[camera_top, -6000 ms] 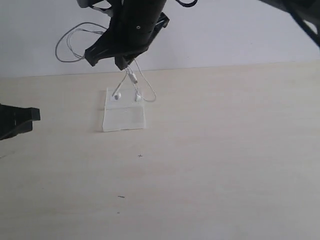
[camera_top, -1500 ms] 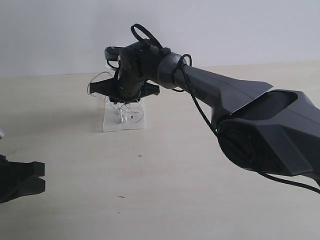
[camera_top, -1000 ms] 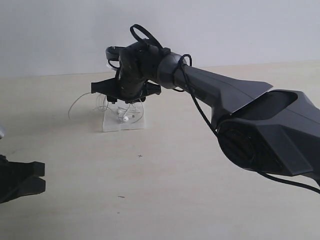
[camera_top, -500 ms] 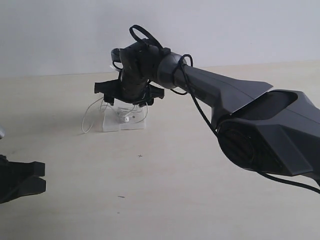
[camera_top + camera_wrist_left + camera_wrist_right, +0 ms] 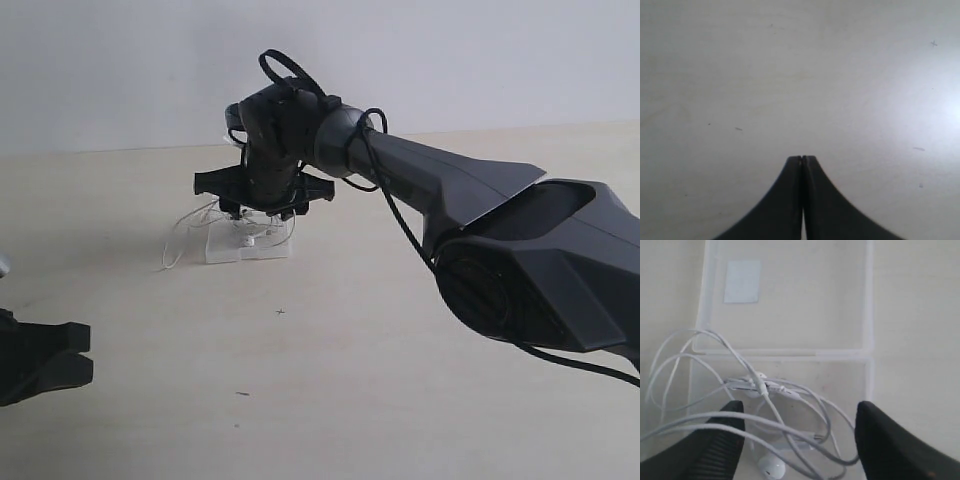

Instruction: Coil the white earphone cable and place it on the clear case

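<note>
The clear case (image 5: 248, 245) lies flat on the pale table, its two panels and white label (image 5: 742, 281) plain in the right wrist view. The white earphone cable (image 5: 790, 427) lies in loose tangled loops on one panel of the clear case (image 5: 867, 310), an earbud (image 5: 771, 466) among them. Some loops (image 5: 180, 240) spill off the case's left side onto the table. My right gripper (image 5: 262, 212) hovers just above the case, open, its fingers wide on either side of the tangle (image 5: 799, 412). My left gripper (image 5: 802, 159) is shut on nothing over bare table, low at the left (image 5: 40, 362).
The right arm (image 5: 450, 200) stretches from the right across the middle of the table. A white wall (image 5: 120, 60) runs behind the table's far edge. Small dark specks (image 5: 280, 312) mark the tabletop.
Over the last seconds the right gripper lowered the dangling earphones onto the case and opened. The cable dropped from its fingers, and the loop on the left sank onto the table.
</note>
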Motion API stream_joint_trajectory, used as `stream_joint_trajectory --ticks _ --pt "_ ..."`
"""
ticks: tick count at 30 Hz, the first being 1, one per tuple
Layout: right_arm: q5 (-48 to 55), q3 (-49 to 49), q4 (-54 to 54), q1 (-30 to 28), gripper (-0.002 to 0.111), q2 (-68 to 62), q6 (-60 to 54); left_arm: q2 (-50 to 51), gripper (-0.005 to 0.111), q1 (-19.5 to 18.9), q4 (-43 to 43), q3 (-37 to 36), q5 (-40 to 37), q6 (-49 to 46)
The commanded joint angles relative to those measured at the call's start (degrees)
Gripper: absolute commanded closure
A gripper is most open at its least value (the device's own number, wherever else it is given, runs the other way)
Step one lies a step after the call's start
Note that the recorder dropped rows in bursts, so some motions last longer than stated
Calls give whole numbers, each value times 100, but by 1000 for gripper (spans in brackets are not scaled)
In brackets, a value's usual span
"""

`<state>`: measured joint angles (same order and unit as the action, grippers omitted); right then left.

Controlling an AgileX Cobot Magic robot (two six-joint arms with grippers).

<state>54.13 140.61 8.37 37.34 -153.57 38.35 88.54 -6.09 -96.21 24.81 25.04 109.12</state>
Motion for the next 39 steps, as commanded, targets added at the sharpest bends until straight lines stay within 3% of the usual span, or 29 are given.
stream_joint_trajectory --ticks 1,4,11,13,17,21,23,27,28,35,39 --pt "165 46 159 -13 39 81 -93 5 107 -11 386 -2 56 -338" --pt "188 46 74 -13 39 93 -108 5 107 -11 889 -2 193 -1085" --pt "163 46 53 -13 39 177 -108 5 107 -11 2308 19 1479 -3174" --pt "147 46 11 -13 39 201 -108 18 107 -11 2376 93 1599 -3860" --pt "78 46 10 -13 39 229 -133 170 107 -11 2346 189 1687 -4122" --pt "-165 46 -45 -13 40 272 -295 625 104 -11 2974 203 2306 -4882" --pt "-190 46 -94 -13 40 272 -332 824 93 -11 3460 203 2634 -5334" --pt "-462 46 -94 -13 40 287 -388 1320 49 -11 4163 203 2756 -5477" --pt "-566 46 -94 -13 40 287 -388 1434 46 -11 4215 241 2807 -5477" --pt "-681 46 -202 -13 40 301 -388 2339 54 717 4177 1072 3058 -5477" --pt "-681 46 -244 -13 40 301 -388 2554 62 740 4177 1402 3036 -5477"
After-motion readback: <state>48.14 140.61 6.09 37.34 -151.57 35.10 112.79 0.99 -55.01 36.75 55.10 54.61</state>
